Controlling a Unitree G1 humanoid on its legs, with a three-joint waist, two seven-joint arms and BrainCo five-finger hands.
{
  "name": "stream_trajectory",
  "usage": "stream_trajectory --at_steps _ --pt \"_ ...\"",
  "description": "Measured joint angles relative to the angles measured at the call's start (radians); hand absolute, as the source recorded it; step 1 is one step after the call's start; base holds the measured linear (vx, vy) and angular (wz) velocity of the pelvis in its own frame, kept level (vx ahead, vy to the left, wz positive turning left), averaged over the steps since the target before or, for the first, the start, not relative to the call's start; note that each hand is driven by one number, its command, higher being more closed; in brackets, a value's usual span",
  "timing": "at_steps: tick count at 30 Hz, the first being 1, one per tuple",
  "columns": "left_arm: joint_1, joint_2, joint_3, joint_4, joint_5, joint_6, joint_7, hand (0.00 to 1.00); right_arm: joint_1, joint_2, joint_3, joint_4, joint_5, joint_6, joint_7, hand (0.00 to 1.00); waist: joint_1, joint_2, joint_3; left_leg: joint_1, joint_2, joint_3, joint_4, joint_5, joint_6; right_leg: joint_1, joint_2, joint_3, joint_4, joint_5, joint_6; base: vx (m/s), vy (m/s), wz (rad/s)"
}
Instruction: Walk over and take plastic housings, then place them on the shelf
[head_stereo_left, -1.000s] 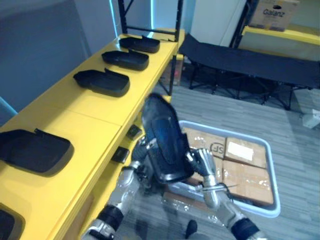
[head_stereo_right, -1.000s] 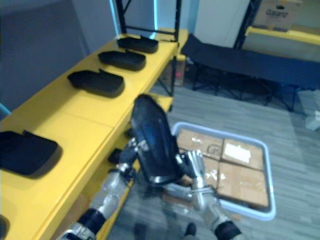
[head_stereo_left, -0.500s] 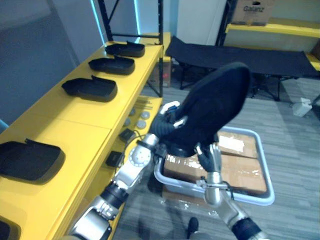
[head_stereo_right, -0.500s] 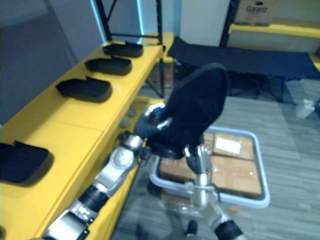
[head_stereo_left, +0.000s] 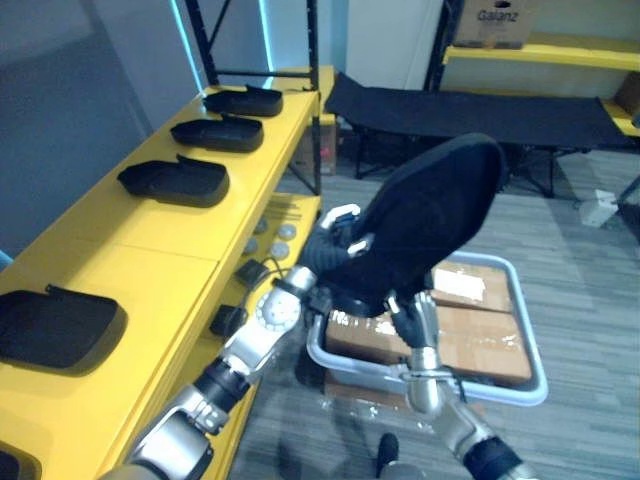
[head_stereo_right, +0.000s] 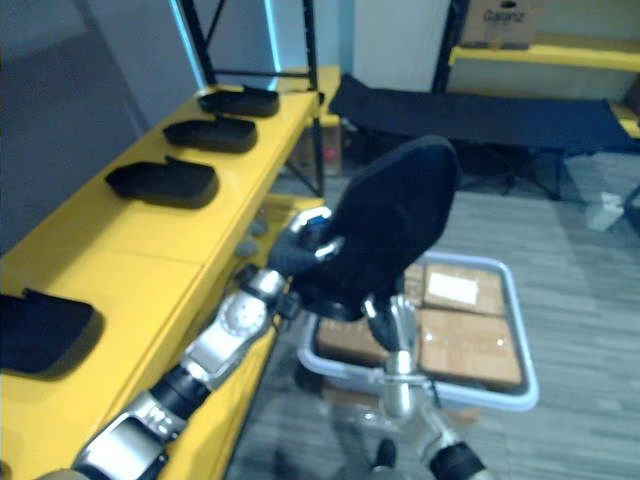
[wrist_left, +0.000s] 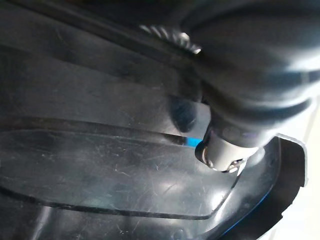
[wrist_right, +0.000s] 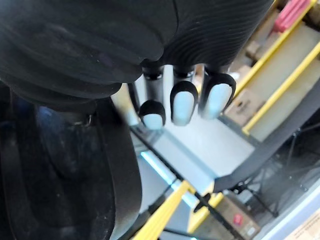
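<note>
I hold a large black plastic housing (head_stereo_left: 430, 225) in the air, tilted up to the right, over the gap between shelf and tray. My left hand (head_stereo_left: 335, 240) is curled round its lower left edge; the left wrist view has the housing's inner face (wrist_left: 100, 150) right against that hand. My right hand (head_stereo_left: 412, 315) props it from below with straight fingers (wrist_right: 182, 102), the housing (wrist_right: 65, 190) beside them. On the long yellow shelf (head_stereo_left: 150, 240) at the left lie several more black housings, such as one (head_stereo_left: 173, 178) mid-shelf and one (head_stereo_left: 55, 328) near me.
A white-rimmed tray (head_stereo_left: 530, 372) of cardboard boxes (head_stereo_left: 480, 340) stands on the grey floor under the held housing. Small parts lie on the shelf's lower level (head_stereo_left: 268, 240). A black cot (head_stereo_left: 480, 110) stands behind, and a yellow rack with a carton (head_stereo_left: 490, 20) at the far right.
A second ago the housing stood upright and narrow close to me; it has since swung up and tilted to the right. Over the last half second it has barely moved.
</note>
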Motion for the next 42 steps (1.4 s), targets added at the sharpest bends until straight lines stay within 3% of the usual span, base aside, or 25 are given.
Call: stream_trajectory --at_steps 4,10,18,28,32,33,36,42 --pt "0.028 -0.001 -0.036 0.007 0.066 0.013 0.108 1.00 -0.007 -0.005 0.022 0.008 0.054 0.039 0.057 0.00 0.002 0.003 0.002 -0.003 0.000 -0.004 0.000 0.000 0.000 0.000 0.000 -0.003 0.000 -0.002 -0.002 0.01 0.000 0.02" --pt "0.116 -0.060 -0.026 0.004 0.339 0.015 0.268 1.00 -0.049 0.024 0.039 0.035 0.160 0.099 0.136 0.00 0.024 0.014 0.009 -0.007 0.000 -0.009 0.000 0.000 0.000 -0.002 0.001 -0.008 0.000 -0.004 -0.002 0.00 0.000 0.01" --pt "0.239 -0.133 0.075 -0.040 0.545 -0.032 0.423 1.00 -0.084 0.105 -0.040 0.030 0.215 0.100 0.171 0.00 0.052 0.019 0.012 -0.008 0.003 -0.014 0.004 -0.001 0.000 0.002 0.003 -0.011 0.000 -0.006 0.001 0.00 0.000 0.00" --pt "0.256 -0.192 0.106 -0.057 0.630 -0.040 0.554 1.00 -0.086 0.139 -0.113 0.021 0.214 0.072 0.163 0.00 0.054 0.012 0.015 -0.016 0.002 -0.017 0.017 -0.011 0.004 0.003 0.000 -0.014 0.001 0.000 0.018 0.00 0.000 0.01" --pt "0.246 -0.214 0.154 -0.059 0.710 -0.001 0.656 1.00 -0.078 0.140 -0.135 0.027 0.306 0.012 0.186 0.00 0.053 0.003 0.017 -0.016 0.001 -0.017 0.017 -0.013 0.005 0.003 0.000 -0.011 0.004 0.005 0.022 0.00 0.000 0.00" --pt "0.244 -0.214 0.180 -0.059 0.729 0.016 0.693 1.00 -0.072 0.139 -0.153 0.027 0.372 -0.031 0.228 0.00 0.052 0.000 0.016 -0.015 0.000 -0.017 0.017 -0.013 0.005 0.003 -0.001 -0.009 0.007 0.006 0.022 0.00 0.000 0.00" --pt "0.230 -0.213 0.220 -0.059 0.761 0.052 0.748 1.00 -0.057 0.132 -0.182 0.021 0.435 -0.103 0.317 0.00 0.052 -0.007 0.013 -0.015 -0.002 -0.017 0.017 -0.013 0.006 0.004 -0.002 -0.008 0.008 0.009 0.022 0.00 0.000 0.00" --pt "0.182 -0.196 0.239 -0.059 0.851 0.095 0.786 1.00 -0.021 0.129 -0.188 -0.033 0.528 -0.199 0.450 0.00 0.048 -0.025 0.012 -0.014 -0.002 -0.012 0.018 -0.013 0.006 0.003 -0.002 -0.002 0.001 0.011 0.019 -0.02 0.000 -0.02"
